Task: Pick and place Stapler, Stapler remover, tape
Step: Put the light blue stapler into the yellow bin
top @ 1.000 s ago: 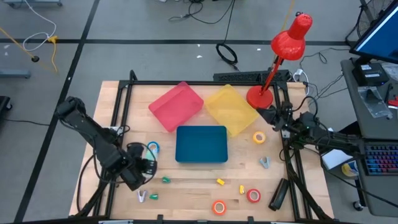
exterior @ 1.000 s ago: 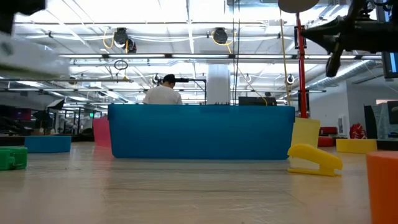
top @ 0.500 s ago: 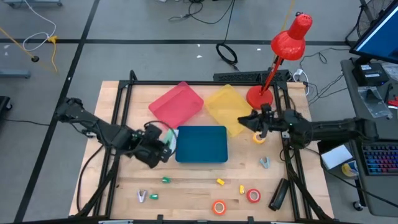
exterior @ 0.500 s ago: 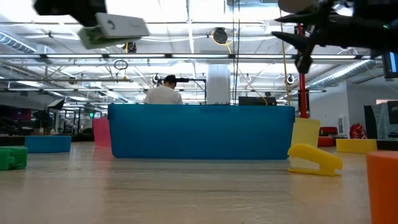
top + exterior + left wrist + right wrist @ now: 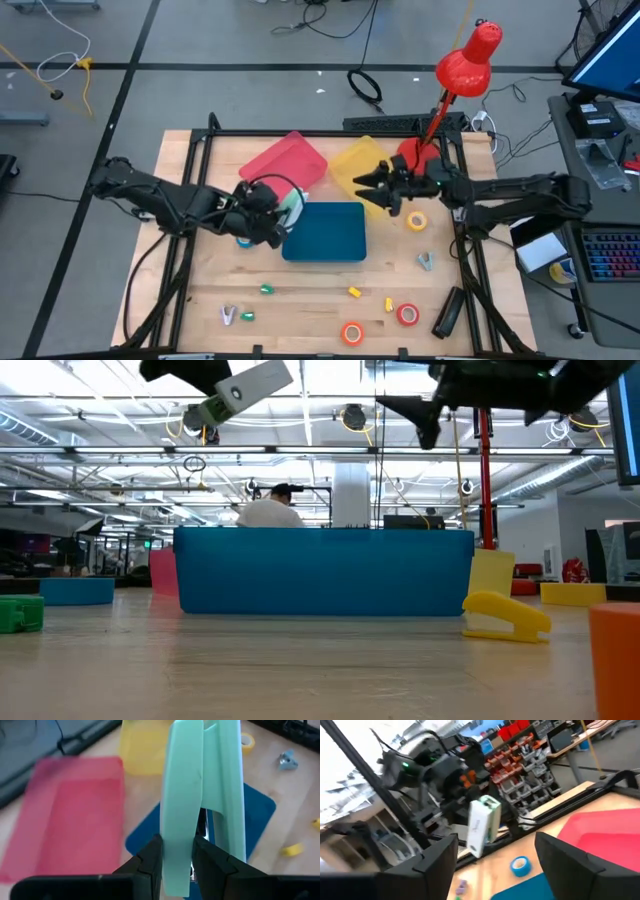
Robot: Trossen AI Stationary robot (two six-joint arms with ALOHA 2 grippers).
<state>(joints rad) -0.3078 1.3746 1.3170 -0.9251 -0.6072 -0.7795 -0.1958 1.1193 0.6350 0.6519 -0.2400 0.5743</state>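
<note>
My left gripper is shut on a pale green stapler, held in the air over the left edge of the blue tray; the stapler also shows high up in the low view. Over the yellow tray my right gripper hangs open with nothing between its fingers. Flat on the table lie a yellow tape roll, a red one, an orange one and a blue one, half hidden under the left arm. Two staple removers lie there too. My left gripper pinches the stapler's near end between its two fingers. The fingers come slanting down from the table's left and lie along the stapler. It juts out beyond the fingertips, tilted, lifted clear of the table and trays.
A red tray lies behind the blue one, beside the yellow tray. A red desk lamp stands at the far right corner. A black stapler and small green and yellow bits lie near the front edge.
My left gripper has carried the stapler up from the table's near left toward the far and right, to the blue tray's left edge. My right gripper has swung from the right edge toward the left, over the yellow tray, and has opened.
</note>
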